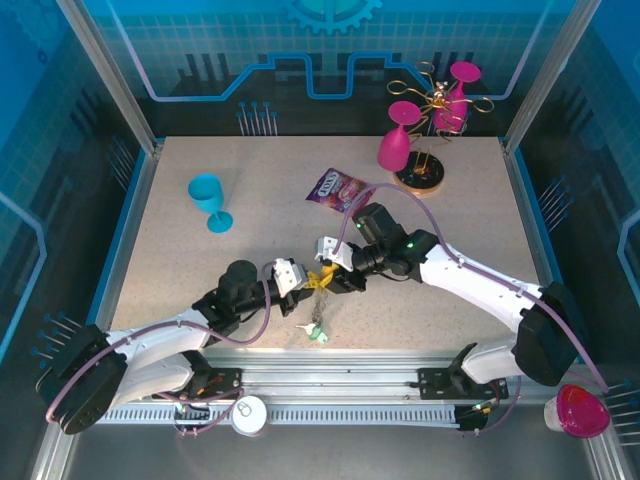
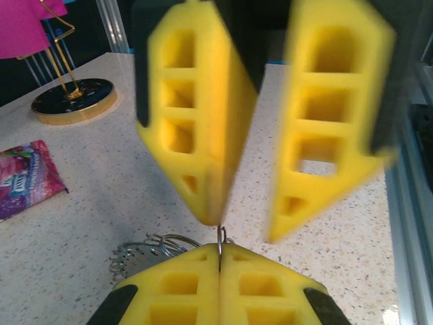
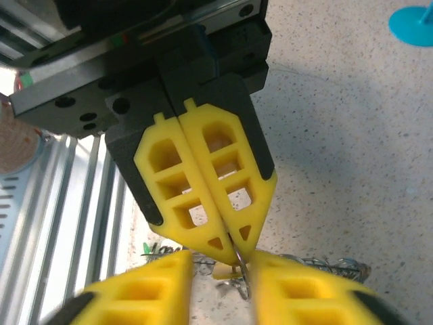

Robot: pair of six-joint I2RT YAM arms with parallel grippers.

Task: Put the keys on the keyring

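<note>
Yellow finger pads meet near the middle of the speckled table (image 1: pixel 250 180) in the top view. There the left gripper (image 1: pixel 306 279) and the right gripper (image 1: pixel 336 274) face each other tip to tip. Just nearer than that meeting point, green-headed keys (image 1: pixel 316 333) hang from the left gripper. Farther back, a purple snack packet (image 1: pixel 335 187) lies just beyond the right arm. A blue goblet (image 1: pixel 208 197) stands well off to the left. At the far right a pink goblet (image 1: pixel 397 140) leans by a gold wire stand (image 1: pixel 420 175).

From the left wrist, its own fingers (image 2: pixel 183 284) are pressed together on a thin bit of metal seen edge-on. This appears to be one of the wire loops of the keyring (image 2: pixel 145 249), whose other loops fan out to the left, above the table. The right gripper's fingers (image 2: pixel 189 122) stand spread above them, blurred, and hide much of the table behind. The packet and the stand's round base sit far left.

From the right wrist, its own fingers (image 3: pixel 135 298) are apart at the bottom edge with nothing clamped. The left gripper's closed fingers (image 3: pixel 183 176) come down between them, nipping the thin metal at their tips. Wire loops show to the right of it, and small green bits to the left are too small to identify. The blue goblet's foot is at the far right corner.
</note>
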